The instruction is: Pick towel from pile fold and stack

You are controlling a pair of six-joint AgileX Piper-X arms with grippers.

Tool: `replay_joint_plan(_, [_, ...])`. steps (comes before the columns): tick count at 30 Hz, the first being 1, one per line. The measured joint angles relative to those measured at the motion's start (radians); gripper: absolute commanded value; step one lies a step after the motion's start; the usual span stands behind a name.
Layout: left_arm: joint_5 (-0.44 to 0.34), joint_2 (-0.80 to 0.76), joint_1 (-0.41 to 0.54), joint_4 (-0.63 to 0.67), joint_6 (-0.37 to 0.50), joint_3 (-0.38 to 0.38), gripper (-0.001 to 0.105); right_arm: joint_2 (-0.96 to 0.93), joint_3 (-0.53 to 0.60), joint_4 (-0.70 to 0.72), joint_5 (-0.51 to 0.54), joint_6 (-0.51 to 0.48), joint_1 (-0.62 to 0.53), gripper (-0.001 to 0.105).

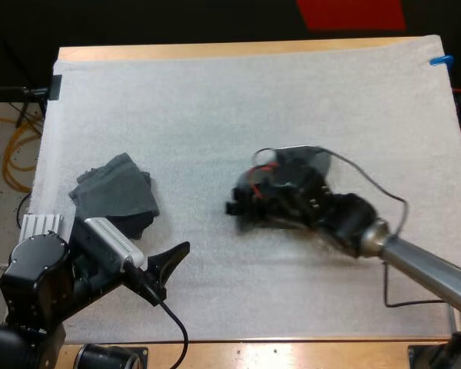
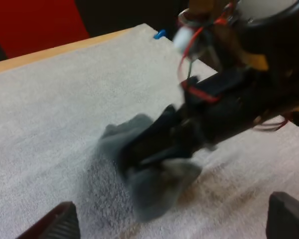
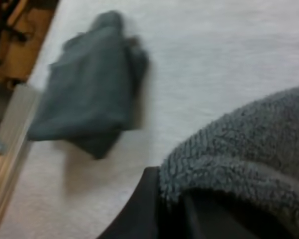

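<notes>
1. The crumpled towel [image 2: 157,191] is in the right gripper [image 1: 250,206]; the dark grey-green fleece bunches around the black fingers [image 2: 154,139], which are closed on it, and its lower part hangs above the mat [image 1: 253,100]; from the right wrist the pile of the cloth [image 3: 239,144] lies draped right over one near finger [image 3: 139,209].
2. The right arm reaches in low from the right edge of the table [image 1: 238,50], its wrist angled down and its gripper pointing toward the left side of the mat; the gripper sits about mid-mat.
3. The folded towel [image 1: 115,196] lies flat, well apart from the right gripper and straight ahead of where it points; seen from the right wrist, the folded towel [image 3: 89,94] is beyond the held cloth, close to the mat's edge where bare wood begins.
4. The left gripper [image 1: 169,265] hangs high over the mat just beside the folded towel's near corner, not touching it; its arm is folded back at the near left corner and its fingers point toward the right gripper.
5. From the left wrist, the left gripper [image 2: 177,219] has its two fingers [image 2: 60,224] spread wide with nothing between them; the crumpled towel and the right gripper lie directly ahead of it.
6. Bare mat lies between the two grippers; more open mat stretches beyond both grippers to the far edge, and to the right gripper's far side.
</notes>
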Motion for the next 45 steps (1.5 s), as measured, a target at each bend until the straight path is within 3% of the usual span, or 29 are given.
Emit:
replay_joint_plan(5, [0.0,0.0,0.0,0.0,0.0,0.0,0.073,0.09,-0.062,-0.019,-0.123,0.001,0.038,0.0])
replay_joint_plan(7, [0.0,0.0,0.0,0.0,0.0,0.0,0.073,0.104,-0.064,-0.017,-0.168,0.001,0.038,0.006])
replay_joint_plan(10, [0.0,0.0,0.0,0.0,0.0,0.0,0.073,0.11,-0.064,0.002,-0.22,-0.005,0.038,0.029])
replay_joint_plan(12, [0.0,0.0,0.0,0.0,0.0,0.0,0.073,0.11,-0.064,0.014,-0.249,-0.022,0.038,0.05])
replay_joint_plan(14, [0.0,0.0,0.0,0.0,0.0,0.0,0.073,0.104,-0.064,0.032,-0.256,-0.047,0.038,0.057])
replay_joint_plan(20, [0.0,0.0,0.0,0.001,0.001,0.0,0.073,0.054,-0.101,0.175,-0.186,-0.164,0.038,0.058])
replay_joint_plan(25, [0.0,0.0,0.0,0.007,0.001,0.0,0.073,-0.005,-0.157,0.379,0.011,-0.305,0.036,0.058])
replay_joint_plan(27, [0.0,0.0,0.0,0.018,0.001,0.0,0.073,-0.026,-0.159,0.454,0.094,-0.327,0.022,0.058])
replay_joint_plan(31, [0.0,0.0,0.0,0.075,0.015,0.0,0.073,-0.031,-0.147,0.571,0.138,-0.341,-0.066,0.058])
replay_joint_plan(38, [0.004,0.0,0.0,0.131,0.019,0.04,0.073,-0.031,-0.013,0.585,0.127,-0.342,-0.248,0.058])
replay_joint_plan(45, [0.006,0.0,0.0,0.143,0.021,0.06,0.073,-0.031,0.157,0.451,-0.088,-0.302,-0.365,0.058])
